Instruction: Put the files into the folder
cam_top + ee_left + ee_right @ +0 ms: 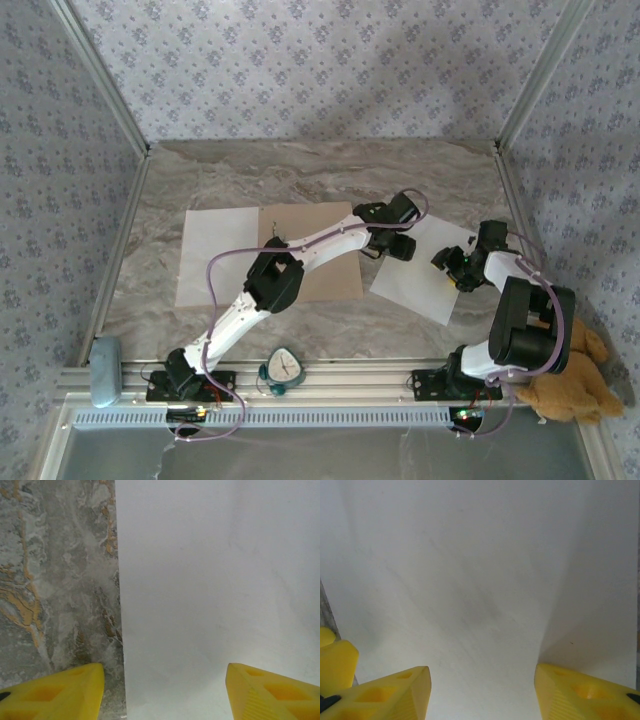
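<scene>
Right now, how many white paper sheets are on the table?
2. One white sheet lies left of the brown folder, the other sheet right of it. More may be hidden.

Grey floral-papered walls [320,60] around a marbled tabletop [330,170]

Nothing legible anywhere in these views.

The white sheet [215,580] ahead of the left pincer [165,682] and between its yellow fingers is blank, and it is just as blank ahead of the right pincer [482,680]. From above, the second white sheet [215,255], well to the left of both pincers, and the tan folder [340,280] beside it carry no print that can be made out. A small teal dial [283,368] sits on the rail well behind the left pincer, and any marks on its pale face are too small to read.
</scene>
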